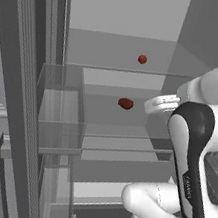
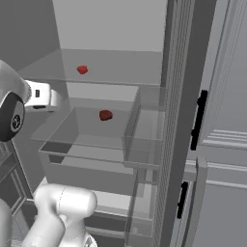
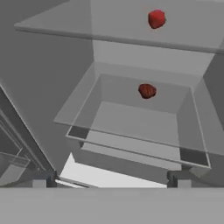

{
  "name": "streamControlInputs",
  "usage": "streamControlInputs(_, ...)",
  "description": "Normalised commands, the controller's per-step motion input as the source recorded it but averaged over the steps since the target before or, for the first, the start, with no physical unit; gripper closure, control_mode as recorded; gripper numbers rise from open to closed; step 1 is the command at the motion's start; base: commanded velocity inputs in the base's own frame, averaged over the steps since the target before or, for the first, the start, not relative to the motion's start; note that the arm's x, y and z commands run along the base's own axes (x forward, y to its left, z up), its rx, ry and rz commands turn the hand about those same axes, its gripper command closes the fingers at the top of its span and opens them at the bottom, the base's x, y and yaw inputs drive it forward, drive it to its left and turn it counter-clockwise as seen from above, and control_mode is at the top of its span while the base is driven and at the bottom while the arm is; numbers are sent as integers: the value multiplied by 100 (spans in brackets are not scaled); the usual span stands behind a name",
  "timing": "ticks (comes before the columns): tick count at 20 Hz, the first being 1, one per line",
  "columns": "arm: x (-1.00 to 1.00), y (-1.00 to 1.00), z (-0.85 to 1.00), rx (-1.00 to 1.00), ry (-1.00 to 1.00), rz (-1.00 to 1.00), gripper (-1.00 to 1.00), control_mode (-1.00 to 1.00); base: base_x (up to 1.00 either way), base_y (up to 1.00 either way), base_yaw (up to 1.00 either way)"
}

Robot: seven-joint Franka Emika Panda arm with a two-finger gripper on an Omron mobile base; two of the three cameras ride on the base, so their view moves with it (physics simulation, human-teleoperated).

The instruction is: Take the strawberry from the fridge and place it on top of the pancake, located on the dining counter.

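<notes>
Gripper (image 3: 111,177) spread wide, empty, facing the open fridge (image 1: 23,116). Two red items: darker item (image 3: 147,91) below, brighter strawberry (image 3: 156,19) above. Risk: grabbing the wrong one.

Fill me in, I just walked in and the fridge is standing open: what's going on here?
A white robot arm is reaching into the open fridge. Two small red items sit inside: a brighter one, probably the strawberry, on the upper glass shelf and a darker, ridged one on the shelf below. The hand is open, empty, and well short of both.
</notes>
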Motion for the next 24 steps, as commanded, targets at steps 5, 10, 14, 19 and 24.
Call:
streamControlInputs(5,36,0,64,0,-18,-9,-100,-100,0,0,0)
streamControlInputs(10,52,0,50,0,1,-14,-100,-100,0,0,0)
streamControlInputs(14,66,0,16,0,1,-8,-100,-100,0,0,0)
streamControlInputs(19,53,0,-4,0,1,-3,-100,-100,0,0,0)
streamControlInputs(24,66,0,-22,0,3,0,-100,-100,0,0,0)
